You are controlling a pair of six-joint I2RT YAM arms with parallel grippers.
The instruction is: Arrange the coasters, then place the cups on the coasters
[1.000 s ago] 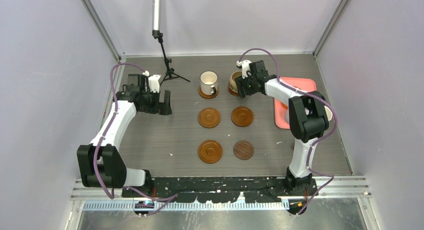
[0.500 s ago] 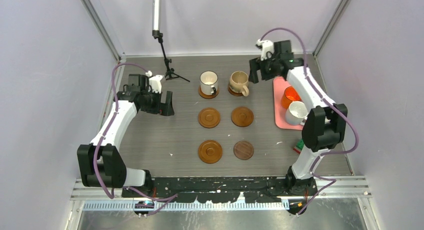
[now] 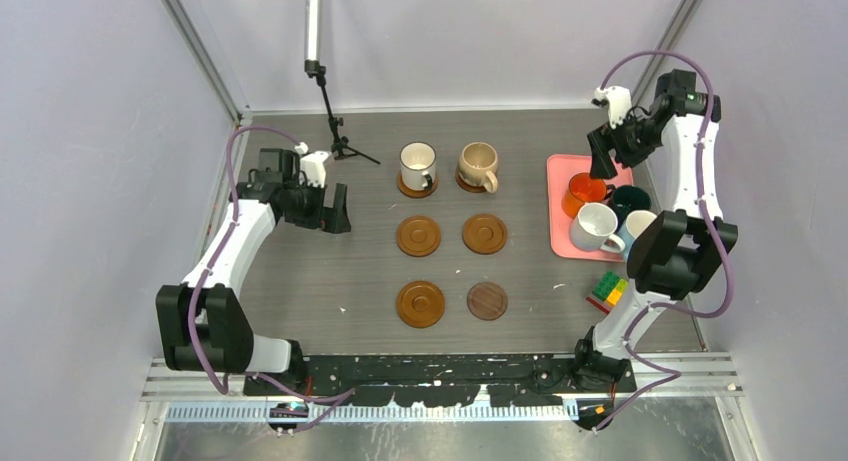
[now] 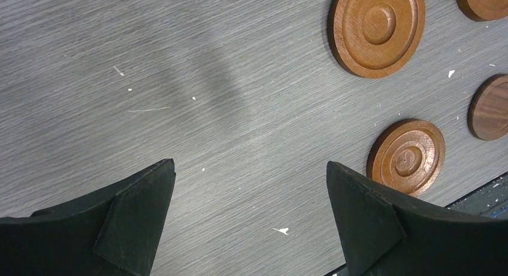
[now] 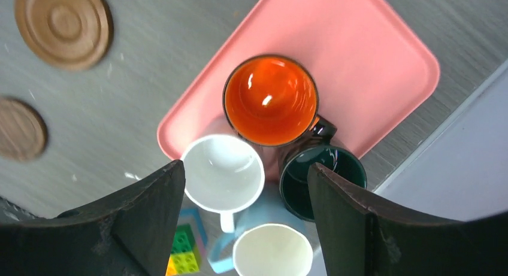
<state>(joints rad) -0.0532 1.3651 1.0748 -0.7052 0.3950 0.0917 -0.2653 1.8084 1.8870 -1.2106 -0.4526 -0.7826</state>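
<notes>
Six brown coasters form a two-by-three grid. A white cup [image 3: 417,166] and a beige cup [image 3: 477,164] stand on the back pair. The reddish coasters [image 3: 418,235] [image 3: 484,233] [image 3: 420,304] and the dark flat coaster [image 3: 487,301] are bare. On the pink tray stand an orange cup [image 5: 271,100], a white cup [image 5: 223,173] and a dark green cup [image 5: 322,179]; a light blue cup [image 5: 272,249] sits beside them. My right gripper [image 5: 244,167] hangs open above these cups, holding nothing. My left gripper [image 4: 248,165] is open over bare table, left of the grid [image 4: 378,29].
The pink tray [image 3: 557,196] lies at the right. Coloured toy bricks [image 3: 608,289] lie just in front of it. A black tripod stand [image 3: 330,131] rises at the back left. Walls close in on three sides.
My right gripper has left the beige cup on its back coaster and swung right and up over the tray. The left arm has hardly moved.
</notes>
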